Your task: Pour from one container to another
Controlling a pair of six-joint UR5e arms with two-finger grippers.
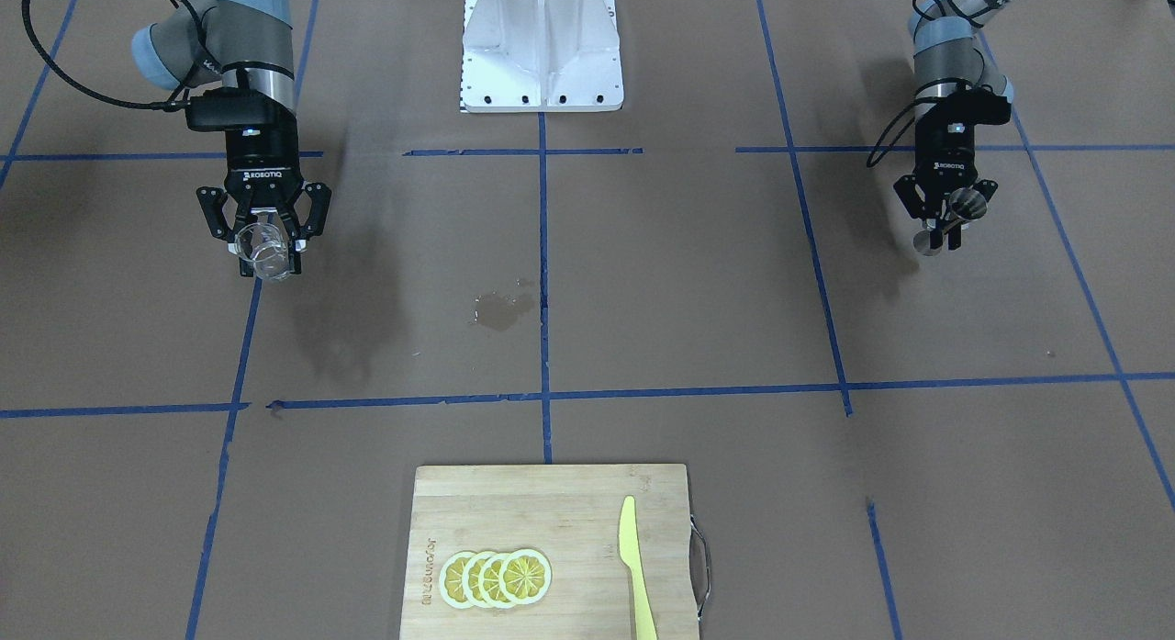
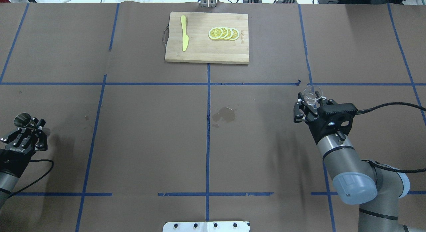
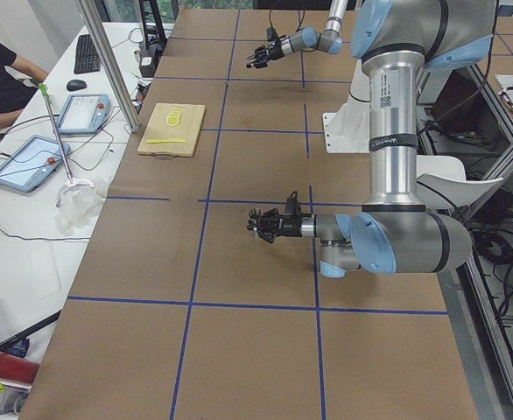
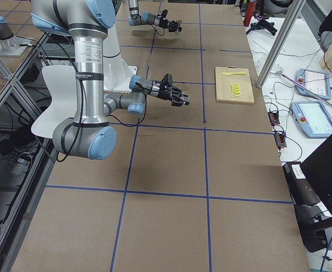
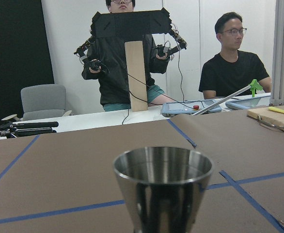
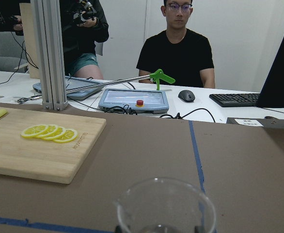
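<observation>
Jigger (image 2: 22, 119) is at far L of table (image 2: 149, 142), upright, open cone up, clamped at its waist btw the fingers of left gripper (image 1: 945, 227); jaws tight on it, held clear of the surface w/ its shadow below. Can't tell if anything's inside. Mid-table, just R of centre tape line (image 2: 208, 152): small wet patch (image 2: 226, 114) on the brown paper. Beyond it, at the far edge, is a wooden cutting board (image 2: 206, 52) w/ yellow knife (image 2: 184, 37) on its L part & a row of overlapping lemon slices (image 2: 223, 33) on its R part. At R, glass cup (image 2: 313, 95) is upright, mouth up, in right gripper (image 2: 312, 102), jaws pressed on its sides, also off the surface. Contents not discernible. Cup & jigger are well apart, nearly the whole table btw them
</observation>
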